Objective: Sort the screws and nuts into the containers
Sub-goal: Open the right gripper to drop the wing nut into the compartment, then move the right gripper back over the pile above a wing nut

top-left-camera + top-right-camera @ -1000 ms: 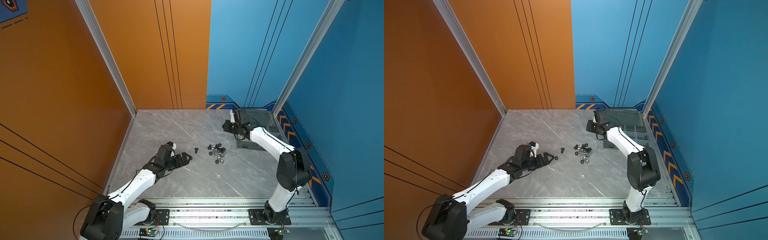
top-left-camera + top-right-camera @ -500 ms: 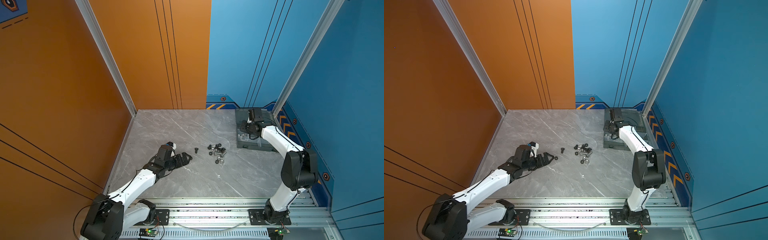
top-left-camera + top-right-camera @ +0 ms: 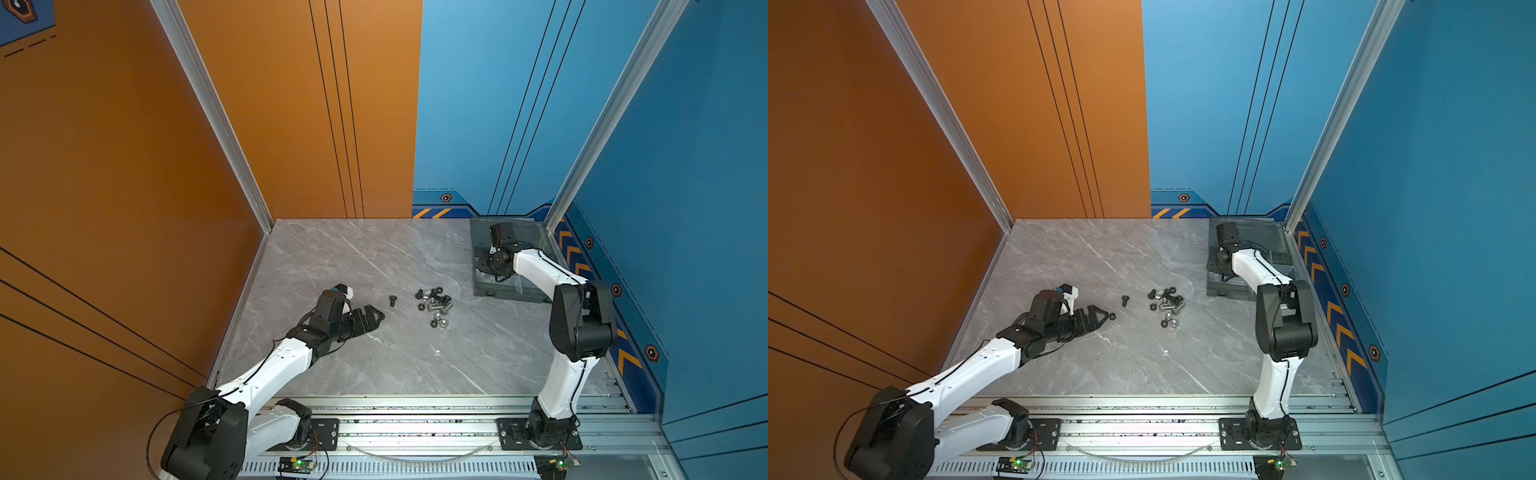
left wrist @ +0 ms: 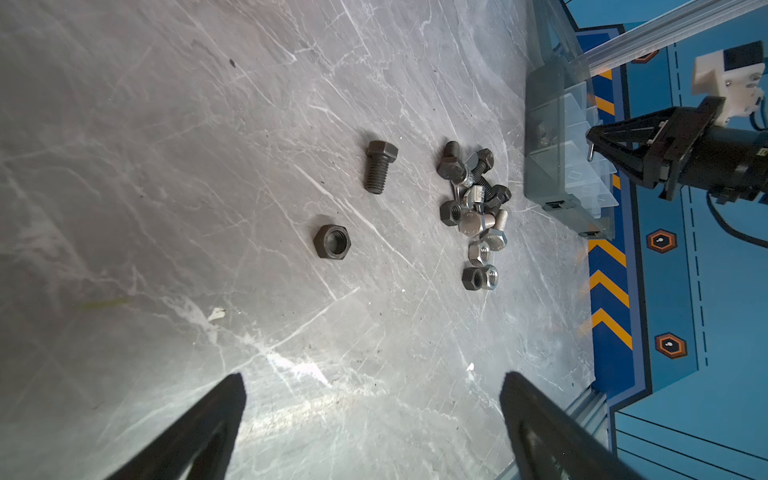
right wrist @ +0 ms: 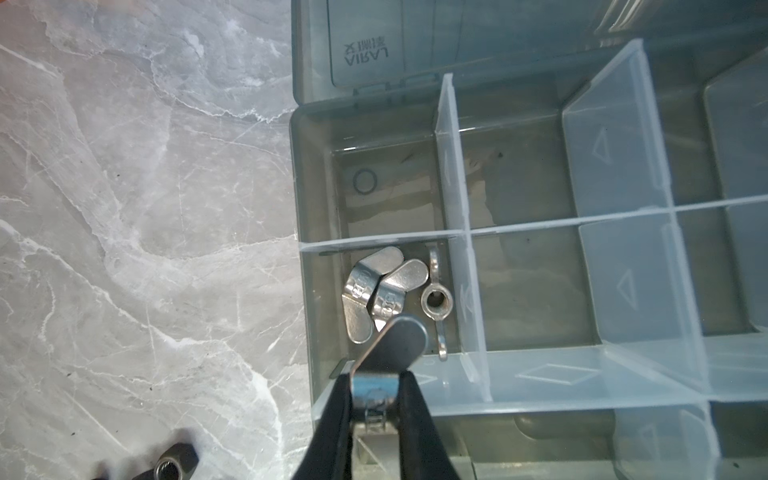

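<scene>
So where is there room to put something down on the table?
The table is bare from the pile of screws and nuts back to the back walls, and from the pile forward to the front rail. It's crowded at the pile and in the organiser box compartment holding wing nuts.

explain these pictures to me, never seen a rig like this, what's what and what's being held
This is a robot with a left arm and a right arm at a grey marble-look table. Two pictures look down from overhead; the other two come from a camera on each arm's wrist. On the table lie a pile of screws and nuts, a lone black screw and a black nut. The left jaws stand open and empty near that nut. The right jaws are shut on a silver wing nut over an organiser box compartment that already holds other wing nuts.
</scene>
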You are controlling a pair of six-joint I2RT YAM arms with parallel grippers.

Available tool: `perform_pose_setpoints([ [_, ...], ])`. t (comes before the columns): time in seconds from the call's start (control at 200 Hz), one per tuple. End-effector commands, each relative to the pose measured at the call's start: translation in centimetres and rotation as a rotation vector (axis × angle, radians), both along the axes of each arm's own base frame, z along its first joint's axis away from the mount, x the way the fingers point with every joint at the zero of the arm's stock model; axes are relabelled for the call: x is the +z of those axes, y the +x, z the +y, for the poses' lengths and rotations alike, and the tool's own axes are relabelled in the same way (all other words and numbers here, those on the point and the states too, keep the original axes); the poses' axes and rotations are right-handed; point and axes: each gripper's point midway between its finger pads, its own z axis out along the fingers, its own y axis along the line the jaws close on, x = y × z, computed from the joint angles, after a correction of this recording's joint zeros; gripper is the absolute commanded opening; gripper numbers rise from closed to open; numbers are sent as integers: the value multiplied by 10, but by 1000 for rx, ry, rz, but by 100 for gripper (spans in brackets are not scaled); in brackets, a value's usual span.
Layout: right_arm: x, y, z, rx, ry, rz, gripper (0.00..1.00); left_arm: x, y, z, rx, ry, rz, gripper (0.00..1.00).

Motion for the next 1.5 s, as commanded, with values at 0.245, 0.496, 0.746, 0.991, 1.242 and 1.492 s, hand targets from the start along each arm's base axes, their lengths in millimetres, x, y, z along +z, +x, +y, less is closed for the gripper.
perform_pose_setpoints([
  [0.245, -9, 3, -6, -1, -22, 29, 6, -1, -1, -1, 2, 18, 9, 98],
  [0.496, -11, 3, -4, 4, -13, 35, 26, 0, -1, -3, -1, 21, 8, 98],
  [0.746, -10, 1, -5, 9, -14, 42, 41, 1, 0, -4, -5, 20, 7, 98],
  [0.991, 11, -4, 7, 59, 53, -11, 45, -1, 1, -7, -7, 24, 11, 98],
  [1.242, 43, -24, 47, 199, 254, -94, 47, -2, 4, -14, -22, 25, 15, 98],
  [1.492, 53, -60, 99, 319, 364, -97, 49, -5, 3, -19, -32, 27, 19, 98],
])
